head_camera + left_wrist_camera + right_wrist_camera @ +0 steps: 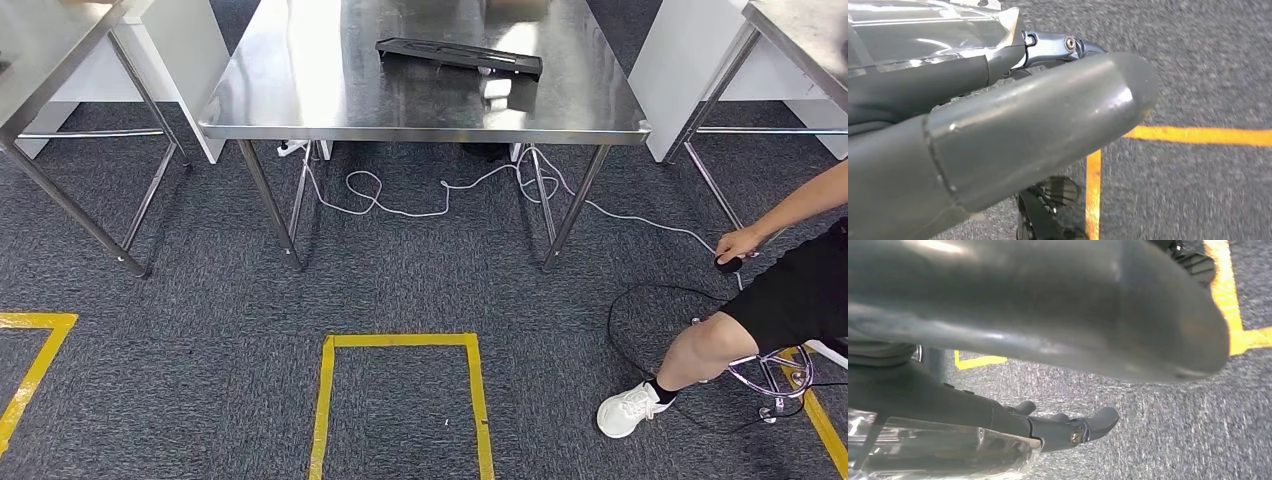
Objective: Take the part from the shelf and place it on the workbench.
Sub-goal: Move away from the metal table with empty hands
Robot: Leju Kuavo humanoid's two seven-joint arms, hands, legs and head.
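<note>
Grey carpet (200, 300) with yellow tape box (400, 400); steel counter (300, 90) at 12 o'clock carries black part (455, 55). Seated person (780, 290) at 3 o'clock. Wrist views: left robot hand (998, 125), right robot hand (1048, 340), both holding nothing, fingers apart.

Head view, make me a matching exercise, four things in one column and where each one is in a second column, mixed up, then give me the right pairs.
Things:
1. black part
2. white cable
3. yellow tape outline
4. person's hand

Places:
A. on the carpet under the steel table
B. at the right edge, holding a small dark object
C. on top of the steel table
D. on the carpet in front of the table, nearest the camera

Pairs: 1-C, 2-A, 3-D, 4-B
</note>
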